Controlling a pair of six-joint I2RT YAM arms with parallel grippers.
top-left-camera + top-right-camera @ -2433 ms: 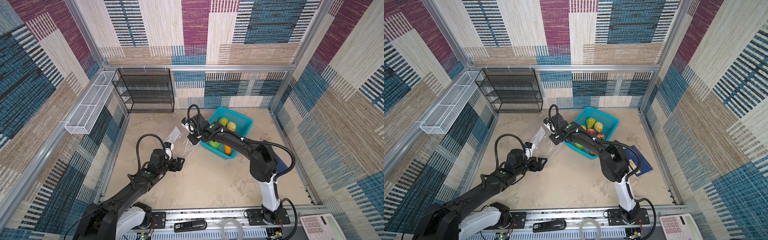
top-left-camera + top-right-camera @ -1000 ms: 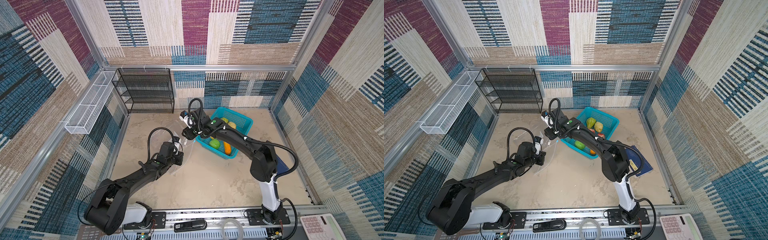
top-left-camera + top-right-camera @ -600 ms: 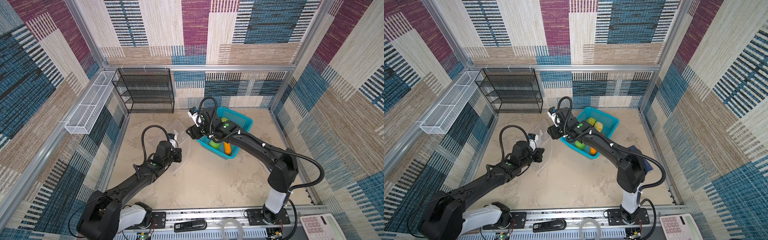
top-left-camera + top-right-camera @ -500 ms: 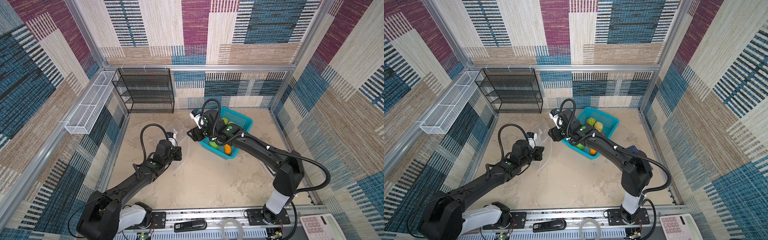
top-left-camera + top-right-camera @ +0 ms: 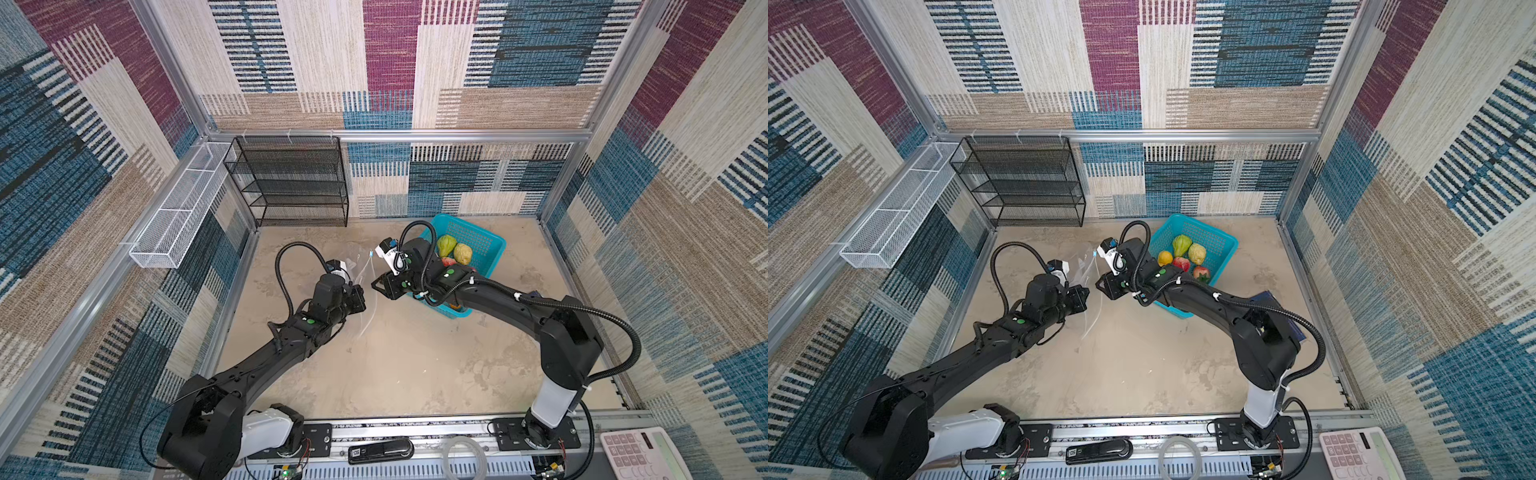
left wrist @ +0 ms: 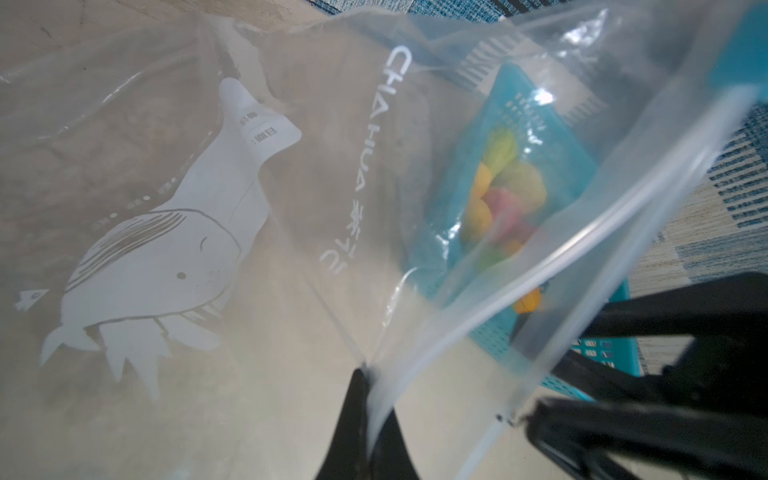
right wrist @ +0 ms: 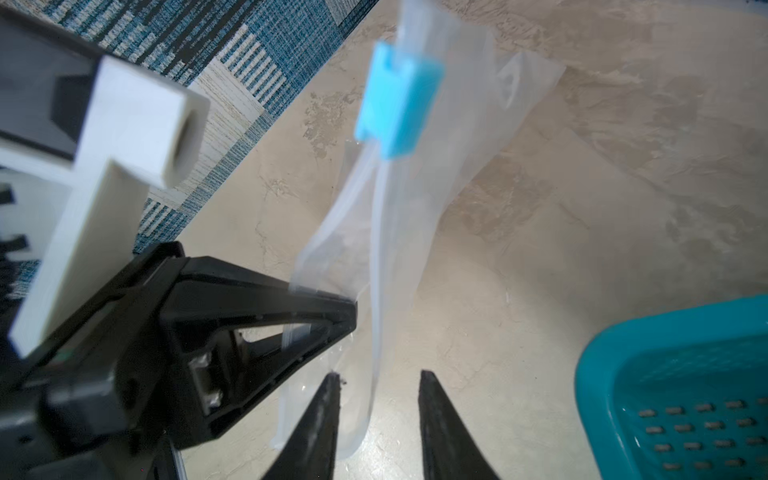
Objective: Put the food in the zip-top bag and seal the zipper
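The clear zip-top bag (image 5: 367,274) (image 5: 1089,270) hangs off the floor between both grippers, with a white whale print (image 6: 166,249). My left gripper (image 5: 360,297) (image 5: 1084,296) (image 6: 368,376) is shut on the bag's rim. My right gripper (image 5: 375,286) (image 5: 1099,286) (image 7: 378,374) faces it, open, with the zipper (image 7: 376,257) strip running between its fingers. The light-blue slider (image 7: 395,95) sits at the strip's far end. The food (image 5: 453,249) (image 5: 1183,255) lies in the turquoise basket (image 5: 478,235) (image 5: 1210,237), seen blurred through the bag as food (image 6: 503,187).
A black wire shelf (image 5: 291,183) stands at the back left. A white wire tray (image 5: 178,216) hangs on the left wall. A dark blue booklet (image 5: 1268,298) lies right of the basket. A calculator (image 5: 640,453) sits beyond the front rail.
The right gripper has come toward the front, close to the left gripper, and its jaws have opened around the zipper strip. The left gripper keeps its hold on the bag.
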